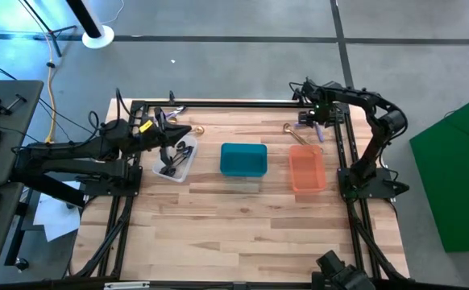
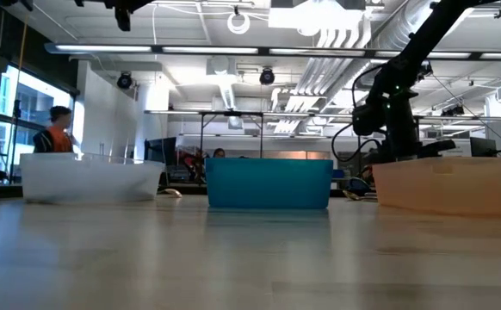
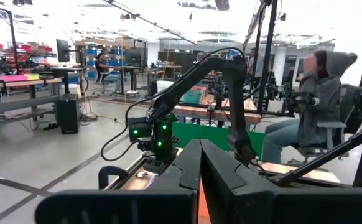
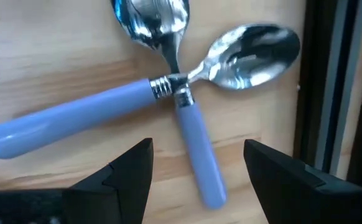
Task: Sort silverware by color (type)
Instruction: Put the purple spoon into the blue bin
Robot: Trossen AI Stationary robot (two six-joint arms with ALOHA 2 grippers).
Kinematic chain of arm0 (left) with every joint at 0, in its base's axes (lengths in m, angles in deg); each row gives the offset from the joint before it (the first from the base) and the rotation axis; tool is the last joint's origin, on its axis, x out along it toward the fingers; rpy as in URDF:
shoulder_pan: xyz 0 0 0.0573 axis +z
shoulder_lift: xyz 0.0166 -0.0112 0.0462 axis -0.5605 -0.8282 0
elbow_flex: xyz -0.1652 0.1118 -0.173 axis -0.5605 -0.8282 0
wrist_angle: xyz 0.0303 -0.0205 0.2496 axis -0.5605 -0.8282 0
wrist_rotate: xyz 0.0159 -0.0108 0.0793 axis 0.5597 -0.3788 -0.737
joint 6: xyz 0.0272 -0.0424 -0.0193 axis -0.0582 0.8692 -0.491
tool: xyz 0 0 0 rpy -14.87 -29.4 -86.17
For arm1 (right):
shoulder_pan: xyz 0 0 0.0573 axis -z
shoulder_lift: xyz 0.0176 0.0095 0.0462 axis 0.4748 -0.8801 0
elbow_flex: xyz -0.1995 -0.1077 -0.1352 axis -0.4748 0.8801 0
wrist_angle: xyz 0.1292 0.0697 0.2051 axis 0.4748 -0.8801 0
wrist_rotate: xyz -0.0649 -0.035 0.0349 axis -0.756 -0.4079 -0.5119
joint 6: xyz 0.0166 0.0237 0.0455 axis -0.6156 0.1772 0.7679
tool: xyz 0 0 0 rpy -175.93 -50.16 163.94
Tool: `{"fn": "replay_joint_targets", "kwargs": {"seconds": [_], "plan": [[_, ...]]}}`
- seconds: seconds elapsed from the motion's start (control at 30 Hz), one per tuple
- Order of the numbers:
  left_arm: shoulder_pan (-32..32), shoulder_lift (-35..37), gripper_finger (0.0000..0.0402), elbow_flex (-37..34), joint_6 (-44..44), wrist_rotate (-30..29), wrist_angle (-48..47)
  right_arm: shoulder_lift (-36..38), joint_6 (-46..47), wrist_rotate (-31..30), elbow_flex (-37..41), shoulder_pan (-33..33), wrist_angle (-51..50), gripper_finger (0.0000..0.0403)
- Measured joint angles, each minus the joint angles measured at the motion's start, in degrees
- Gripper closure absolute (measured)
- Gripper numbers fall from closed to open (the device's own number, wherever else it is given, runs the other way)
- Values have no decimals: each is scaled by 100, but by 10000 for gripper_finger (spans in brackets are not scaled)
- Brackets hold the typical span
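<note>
Two spoons with blue handles lie crossed on the wooden table (image 4: 32, 43) directly below the right gripper (image 4: 196, 165); the long-handled spoon (image 4: 75, 115) runs across the view, and the second spoon (image 4: 199, 155) passes over or under it at the metal necks, which touch; which one lies on top cannot be told. Its bowl (image 4: 255, 46) sits near the dark frame rail at the table edge. In the high view this pair sits at the far right corner, beside a gold-toned utensil (image 1: 297, 134) just beyond the orange bin (image 1: 307, 171).

The right gripper is released, fingers spread wide on either side of the second spoon's handle, holding nothing.

Risks from here, as a judgement: a descent would likely close on the second spoon alone, but the crossing point may drag the other along or flip it; a smooth rounded handle may roll or slip out from between the pads; a drift toward the rail may bring a finger into contact with the frame; a grasp far from the balance point may let the bowl end droop.

The clear bin (image 1: 175, 161) holds dark utensils; the teal bin (image 1: 243, 159) stands between the others. The left gripper (image 3: 199, 180) is clenched shut with nothing visible between its fingers, raised near the clear bin.
</note>
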Motion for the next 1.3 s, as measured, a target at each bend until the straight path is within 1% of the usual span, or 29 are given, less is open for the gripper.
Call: {"fn": "replay_joint_targets", "kwargs": {"seconds": [0.13, 0.4, 0.6, 0.73, 0.83, 1.0, 1.1, 1.17, 1.23, 1.3], "plan": [[0, 0, 401, 0, 3, 2, 118, 0, 218, 220, 0, -38, 47, 166], [0, 2, 401, 2, 43, 4, 174, 0, 367, 247, 0, -54, 76, 166], [0, 2, 401, 2, 44, 30, 174, 0, 670, -273, 0, -424, 114, 166], [0, 11, 401, 2, 44, 46, 177, 20, 559, -216, 0, -487, 189, 166], [0, 11, 401, 2, 40, 47, 171, 234, 440, -265, 0, -606, 2, 166], [0, 11, 401, 2, -196, 46, 169, 834, 468, -766, 14, -902, -52, 167], [0, 11, 401, 2, -295, 47, 169, 1275, 553, -766, 433, -803, 270, 167], [0, 11, 401, 2, -299, 48, 170, 1580, 805, -621, 921, -671, 363, 167], [0, 11, 401, 2, -304, 48, 169, 1833, 947, -318, 1392, -550, 543, 167], [0, 11, 401, 2, -335, 48, 171, 1994, 1094, -195, 1673, -518, 741, 167]]}}
